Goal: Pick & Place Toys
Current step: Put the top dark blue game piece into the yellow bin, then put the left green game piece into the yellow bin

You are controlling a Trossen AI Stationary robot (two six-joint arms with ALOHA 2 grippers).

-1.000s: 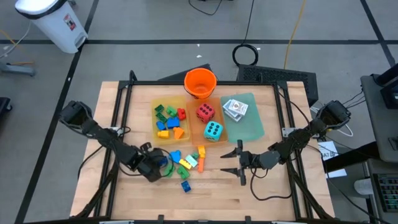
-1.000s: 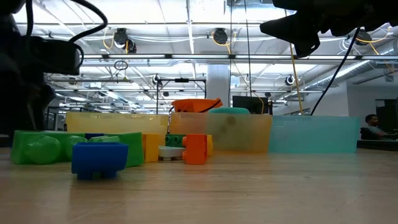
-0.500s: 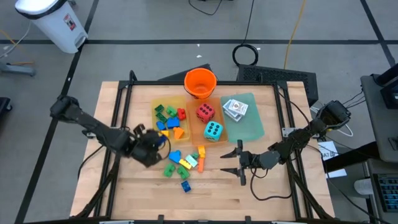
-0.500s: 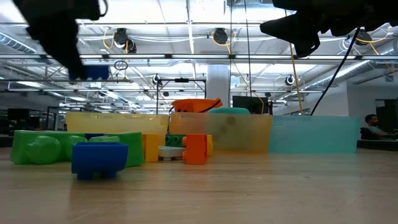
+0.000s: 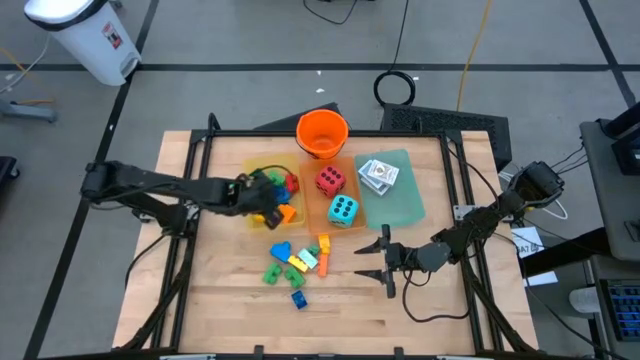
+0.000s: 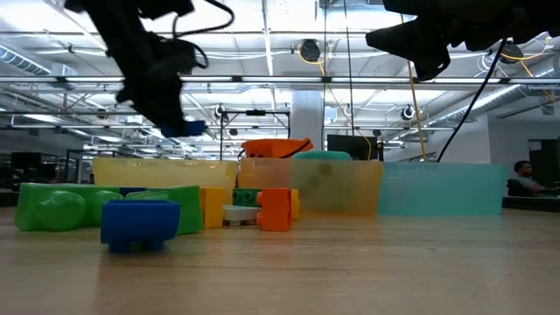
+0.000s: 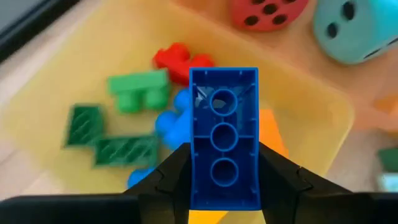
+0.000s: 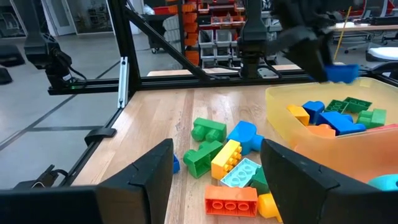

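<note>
My left gripper (image 5: 262, 193) is shut on a blue brick (image 7: 224, 137) and hovers above the yellow tray (image 5: 252, 222), which holds several green, blue, red and orange bricks. The low view shows the gripper (image 6: 166, 109) with the brick (image 6: 185, 128) well above the table. Several loose bricks (image 5: 295, 262) lie on the wood near the trays. My right gripper (image 5: 372, 258) is open and empty, to the right of the loose bricks. A red die (image 5: 331, 180) and a teal die (image 5: 343, 210) sit in the orange tray. White card packs (image 5: 378, 174) lie on the green tray. My left gripper pinches the blue brick's two long sides (image 7: 194, 180) between its two fingers, at the end nearest the wrist. The brick's hollow underside with three round tubes faces the wrist camera. The brick is lifted clear, above the yellow tray.
An orange bucket (image 5: 322, 133) stands at the table's far edge behind the trays. The three flat trays lie side by side in the table's far half. Bare wood lies along the near edge (image 5: 320, 330) and at the left side.
My left gripper has risen from the loose bricks at the near left and gone toward the far edge and right, carrying the blue brick over the yellow tray. My right gripper has kept still.
</note>
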